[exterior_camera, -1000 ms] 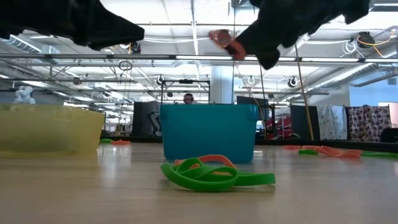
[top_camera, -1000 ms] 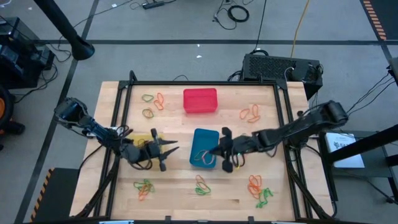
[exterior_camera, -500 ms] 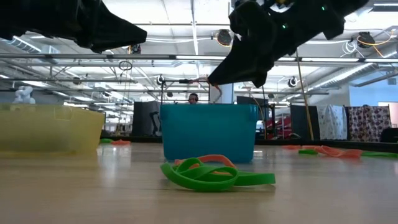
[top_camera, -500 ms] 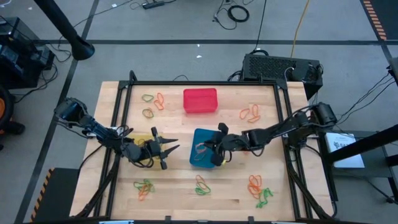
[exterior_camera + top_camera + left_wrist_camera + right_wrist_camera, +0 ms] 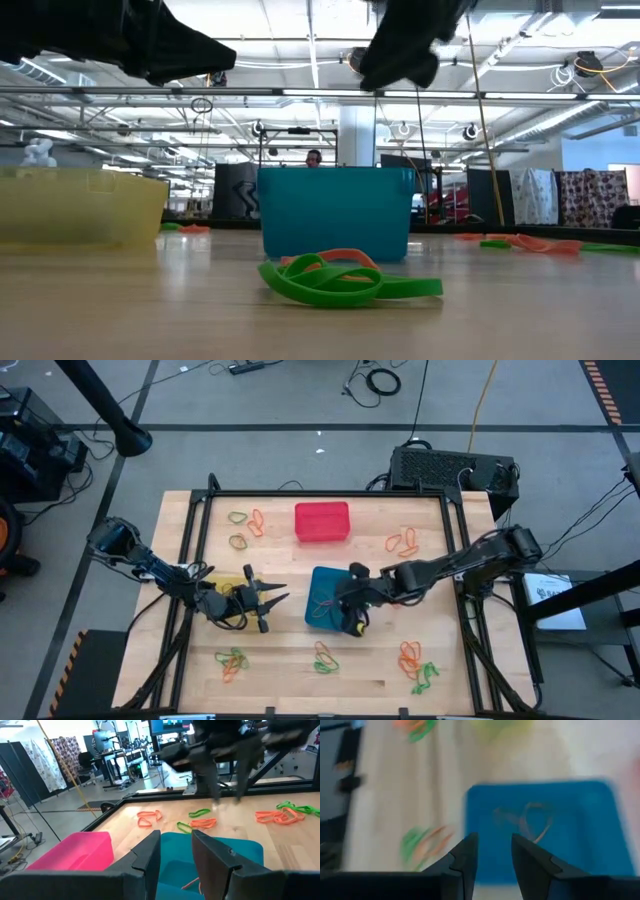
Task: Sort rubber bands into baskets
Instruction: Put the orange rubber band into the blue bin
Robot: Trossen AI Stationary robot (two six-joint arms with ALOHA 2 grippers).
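- The right end effector [image 5: 352, 600] hangs over the blue basket [image 5: 322, 582], at the side nearest its own arm; its fingers [image 5: 536, 862] stand apart with nothing between them.
- Right below it, orange rubber bands [image 5: 527, 820] lie on the blue basket's floor.
- The left end effector [image 5: 268, 603] hovers above the bench [image 5: 300, 660], just beside the yellow basket [image 5: 236, 585] and pointing at the blue one; its fingers [image 5: 150, 852] are apart and empty.
- The red basket [image 5: 321, 522] sits beyond both end effectors, well apart from them.
- Loose rubber bands, orange and green [image 5: 345, 277], lie in small clusters around the bench, none touching either end effector.
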